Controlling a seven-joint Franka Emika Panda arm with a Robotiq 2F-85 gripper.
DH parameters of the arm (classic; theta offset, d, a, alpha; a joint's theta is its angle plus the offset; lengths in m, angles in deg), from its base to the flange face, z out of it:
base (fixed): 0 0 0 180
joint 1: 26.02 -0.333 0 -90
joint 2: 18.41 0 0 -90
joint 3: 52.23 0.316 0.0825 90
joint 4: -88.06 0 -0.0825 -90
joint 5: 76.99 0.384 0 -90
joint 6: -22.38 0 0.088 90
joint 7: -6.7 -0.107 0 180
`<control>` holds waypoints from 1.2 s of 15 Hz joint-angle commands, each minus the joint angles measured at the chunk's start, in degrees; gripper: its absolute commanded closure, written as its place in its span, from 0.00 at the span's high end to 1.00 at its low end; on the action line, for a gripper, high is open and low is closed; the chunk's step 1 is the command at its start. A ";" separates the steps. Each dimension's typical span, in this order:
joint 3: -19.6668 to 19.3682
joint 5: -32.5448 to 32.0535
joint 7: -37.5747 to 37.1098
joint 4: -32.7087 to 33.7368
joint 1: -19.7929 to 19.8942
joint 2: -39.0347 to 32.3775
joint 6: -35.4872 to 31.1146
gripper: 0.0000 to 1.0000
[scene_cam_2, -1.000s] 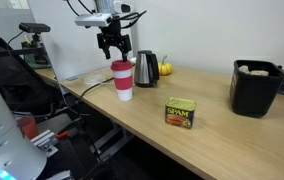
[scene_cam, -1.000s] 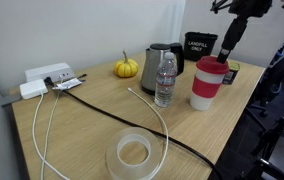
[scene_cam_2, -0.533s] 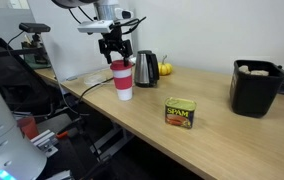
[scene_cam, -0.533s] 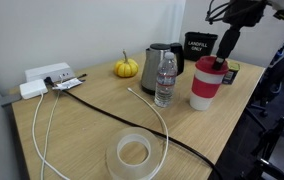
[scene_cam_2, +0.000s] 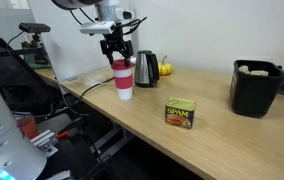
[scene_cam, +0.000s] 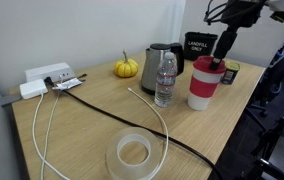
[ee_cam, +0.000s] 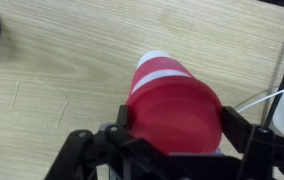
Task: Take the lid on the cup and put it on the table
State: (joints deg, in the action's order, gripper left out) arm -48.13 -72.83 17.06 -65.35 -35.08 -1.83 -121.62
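The white cup with the red band (scene_cam: 206,86) stands near the table's (scene_cam: 82,130) edge, also in an exterior view (scene_cam_2: 123,82). The red lid (scene_cam: 210,64) sits on its rim and fills the middle of the wrist view (ee_cam: 172,115). My gripper (scene_cam: 219,58) hangs straight down over the cup (scene_cam_2: 118,56). In the wrist view its black fingers (ee_cam: 232,122) stand one on each side of the lid, close to its edge, with the gripper (ee_cam: 178,120) closed on it. The cup's body (ee_cam: 162,68) shows beyond the lid.
A clear water bottle (scene_cam: 165,80), steel kettle (scene_cam: 160,60) and small pumpkin (scene_cam: 127,67) stand close to the cup. A tape roll (scene_cam: 134,153), power strip (scene_cam: 44,80) and cables lie further off. A Spam can (scene_cam_2: 180,113) and black container (scene_cam_2: 257,87) stand along the table.
My gripper was already at the lid's level one second ago and has sunk a little since. Over the last half second it has hardly moved.
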 commanded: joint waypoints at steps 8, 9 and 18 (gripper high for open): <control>-1.20 -0.50 0.52 -0.58 0.72 2.14 1.37 0.65; -1.44 -0.35 0.69 -0.71 0.68 2.76 1.68 0.65; -3.93 -0.60 -0.87 -0.52 2.40 8.33 3.43 0.65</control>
State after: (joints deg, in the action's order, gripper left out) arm -51.70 -72.81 17.06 -65.51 -34.31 4.71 -118.79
